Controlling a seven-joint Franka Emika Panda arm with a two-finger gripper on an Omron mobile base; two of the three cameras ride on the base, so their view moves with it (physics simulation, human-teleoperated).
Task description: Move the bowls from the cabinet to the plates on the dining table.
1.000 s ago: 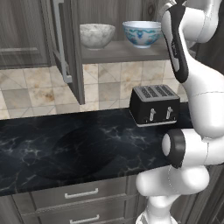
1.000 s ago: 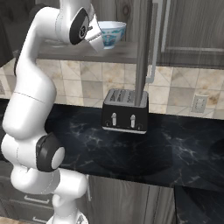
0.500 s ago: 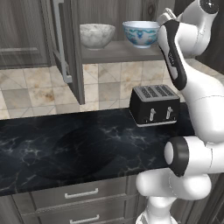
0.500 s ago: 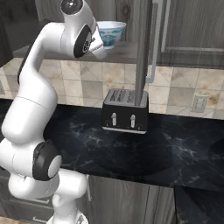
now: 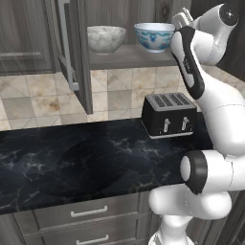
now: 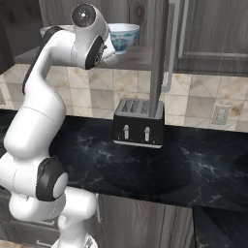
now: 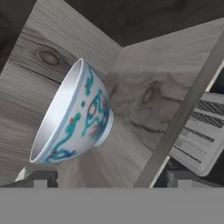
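Blue-teal patterned white bowl sits at ten o'clock of the spread pincer — arm has swung closer — grasp looks imminent.

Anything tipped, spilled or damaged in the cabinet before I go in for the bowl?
Nothing stands out. The patterned bowl and the marbled bowl both sit upright and apart on the cabinet shelf, and the toaster stands square on the counter below. The claw is open.
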